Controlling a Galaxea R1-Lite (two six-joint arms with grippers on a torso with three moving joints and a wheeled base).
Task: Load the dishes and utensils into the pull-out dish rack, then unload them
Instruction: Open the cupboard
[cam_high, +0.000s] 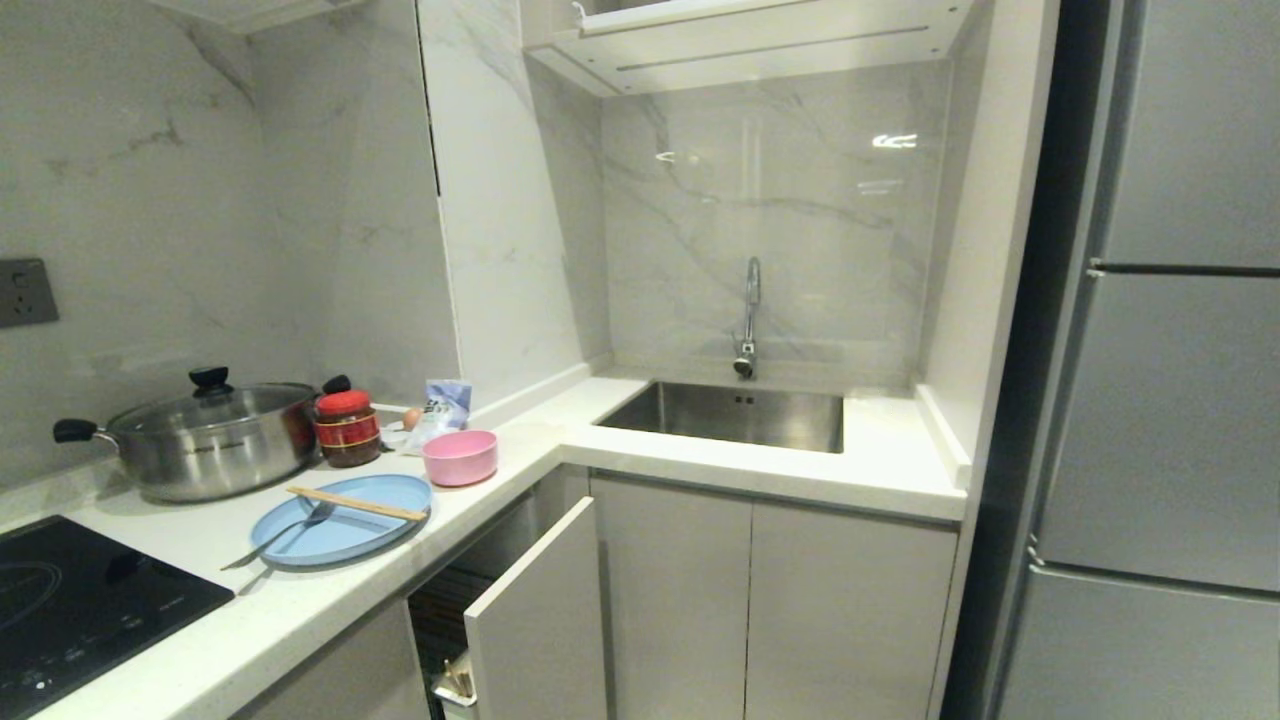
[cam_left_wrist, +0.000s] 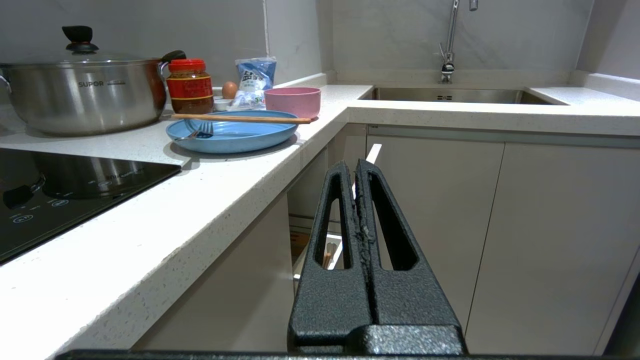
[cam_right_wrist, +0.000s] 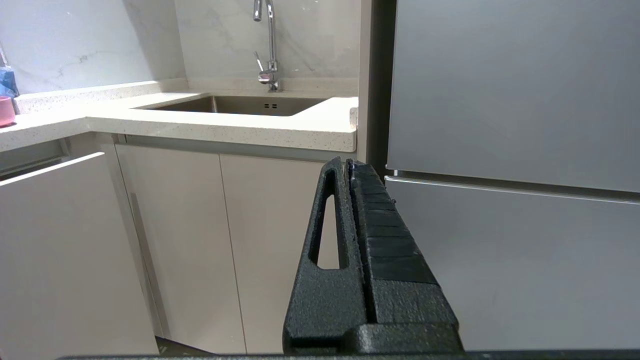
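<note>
Both tools, left tool (cam_left_wrist: 356, 167) and right tool (cam_right_wrist: 350, 165), hang pressed together and empty below the bench (cam_high: 300, 610), so first draw the half-open pull-out dish rack (cam_high: 535, 620) fully out before lifting the pink bowl (cam_high: 460, 457) beside the blue plate (cam_high: 345, 525).

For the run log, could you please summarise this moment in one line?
rack: ajar | plate, bowl: on counter | left end effector: shut, empty | right end effector: shut, empty

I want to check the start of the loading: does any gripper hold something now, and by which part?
Nothing is held. The left gripper and the right gripper both have their jaws shut on nothing, low in front of the cabinets.
</note>
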